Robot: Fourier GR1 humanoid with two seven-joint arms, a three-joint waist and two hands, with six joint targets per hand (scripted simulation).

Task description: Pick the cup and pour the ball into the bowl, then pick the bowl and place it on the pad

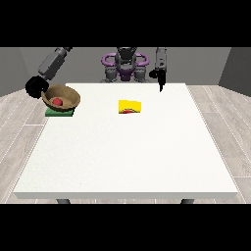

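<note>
A brown bowl (63, 97) with a red ball (57, 101) inside is tilted over the green pad (60, 112) near the table's left edge; whether it rests on the pad I cannot tell. The hand at the view's left (35, 87) is closed on the bowl's left rim. A yellow cup (130, 107) lies on its side near the middle of the table's far half, with a red patch at its lower edge. The hand at the view's right (160, 81) hangs over the table's far edge, fingers pointing straight down, holding nothing.
The white table (127, 157) stretches wide toward the camera from the cup and the pad. The robot's torso (125, 66) stands behind the far edge. Wooden floor surrounds the table.
</note>
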